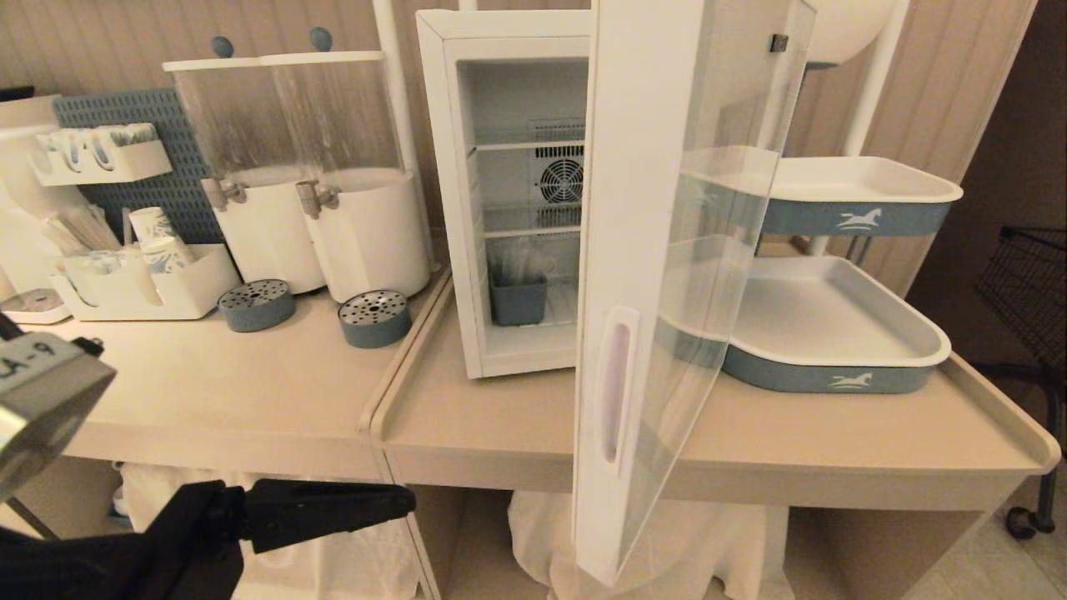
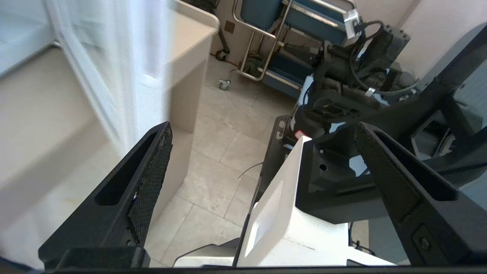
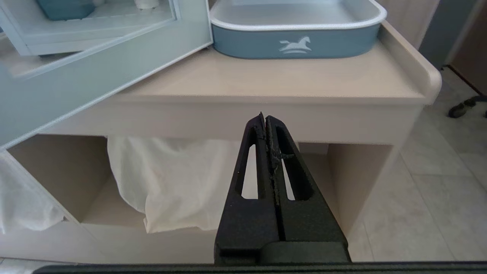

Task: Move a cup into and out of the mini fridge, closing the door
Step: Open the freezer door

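The white mini fridge (image 1: 450,167) stands on the counter with its door (image 1: 667,250) swung wide toward me, glass edge-on. On the bottom shelf sits a grey bin (image 1: 517,300); a white cup-like base (image 3: 146,3) shows beside it through the door glass (image 3: 95,68), too little to be sure it is the cup. My left gripper (image 1: 400,504) hangs low in front of the counter, left of the door. It is open and empty, its fingers (image 2: 152,171) spread wide over the floor. My right gripper (image 3: 265,116) is shut and empty, below the counter's front edge.
Two white dispensers (image 1: 275,225) (image 1: 379,233) with round drip trays (image 1: 375,317) stand left of the fridge. An organiser (image 1: 192,292) holds printed cups. Blue-and-white tiered trays (image 1: 834,379) sit right of the door. White bags (image 3: 171,182) hang under the counter. A wire basket (image 1: 1029,283) stands far right.
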